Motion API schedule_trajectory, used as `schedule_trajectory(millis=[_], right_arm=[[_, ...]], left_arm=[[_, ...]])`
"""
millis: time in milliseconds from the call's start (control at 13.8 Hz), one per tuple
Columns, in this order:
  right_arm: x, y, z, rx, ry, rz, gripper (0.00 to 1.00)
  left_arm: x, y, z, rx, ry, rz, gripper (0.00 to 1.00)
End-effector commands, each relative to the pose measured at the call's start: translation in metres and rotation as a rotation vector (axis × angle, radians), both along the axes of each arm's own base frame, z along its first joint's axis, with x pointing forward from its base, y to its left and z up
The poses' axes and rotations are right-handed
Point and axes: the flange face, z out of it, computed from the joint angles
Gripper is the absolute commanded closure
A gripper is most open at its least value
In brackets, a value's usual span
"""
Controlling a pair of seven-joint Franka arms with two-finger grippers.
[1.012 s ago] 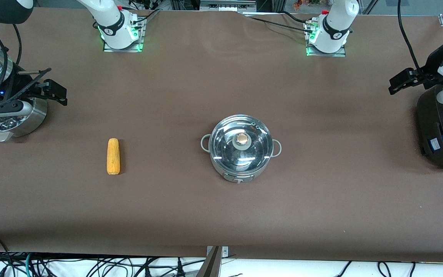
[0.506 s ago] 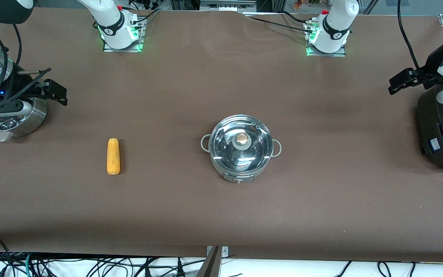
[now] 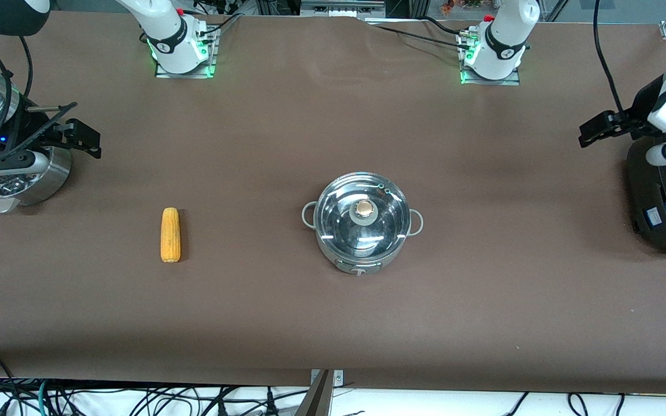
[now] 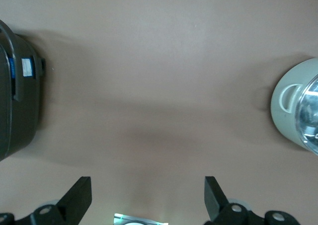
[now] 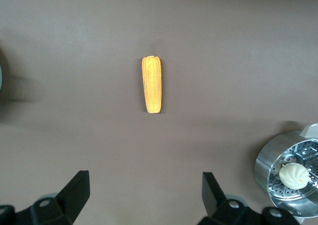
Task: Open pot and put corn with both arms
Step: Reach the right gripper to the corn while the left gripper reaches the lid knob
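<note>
The steel pot [image 3: 362, 222] stands mid-table with its glass lid and brass knob [image 3: 363, 208] on; its edge also shows in the left wrist view [image 4: 298, 108]. The corn [image 3: 170, 234] lies on the table toward the right arm's end, and shows in the right wrist view [image 5: 152, 84]. My right gripper [image 3: 81, 140] is open and empty, up in the air beside the perforated bowl; it also shows in its own wrist view [image 5: 145, 191]. My left gripper [image 3: 596, 128] is open and empty, up beside the black cooker; it also shows in its own wrist view [image 4: 147, 195].
A steel perforated bowl [image 3: 26, 179] with a white bun [image 5: 290, 175] stands at the right arm's end of the table. A big black cooker [image 3: 665, 199] stands at the left arm's end; it also shows in the left wrist view [image 4: 17, 93]. Brown table cover [image 3: 483, 300] lies all around.
My left gripper has moved only slightly. The right arm, the pot and the corn have not moved.
</note>
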Motion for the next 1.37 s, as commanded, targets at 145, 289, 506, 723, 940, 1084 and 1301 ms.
schedule_trajectory(millis=[145, 289, 506, 723, 940, 1084, 1301], right_arm=[[0.0, -0.003, 0.006, -0.01, 0.001, 0.009, 0.0], [0.0, -0.003, 0.006, -0.01, 0.001, 0.009, 0.0], [0.002, -0.015, 0.004, -0.004, 0.004, -0.012, 0.0], [0.005, -0.018, 0.0, -0.008, 0.008, -0.002, 0.0], [0.008, -0.014, -0.01, -0.007, 0.022, 0.016, 0.0], [0.022, -0.017, -0.039, -0.009, 0.057, 0.007, 0.0], [0.05, -0.039, -0.079, -0.006, 0.041, -0.032, 0.0]], left_arm=[[0.006, -0.009, -0.004, -0.108, 0.018, -0.04, 0.0], [0.013, -0.05, -0.017, -0.169, 0.038, 0.021, 0.0], [0.023, -0.148, -0.037, -0.15, -0.005, 0.03, 0.0], [0.017, -0.228, -0.072, -0.133, 0.005, 0.052, 0.0], [0.004, -0.305, -0.116, -0.103, -0.008, -0.023, 0.0], [0.002, -0.345, -0.143, -0.112, -0.022, -0.081, 0.0], [0.005, -0.383, -0.189, -0.112, -0.076, -0.13, 0.0]])
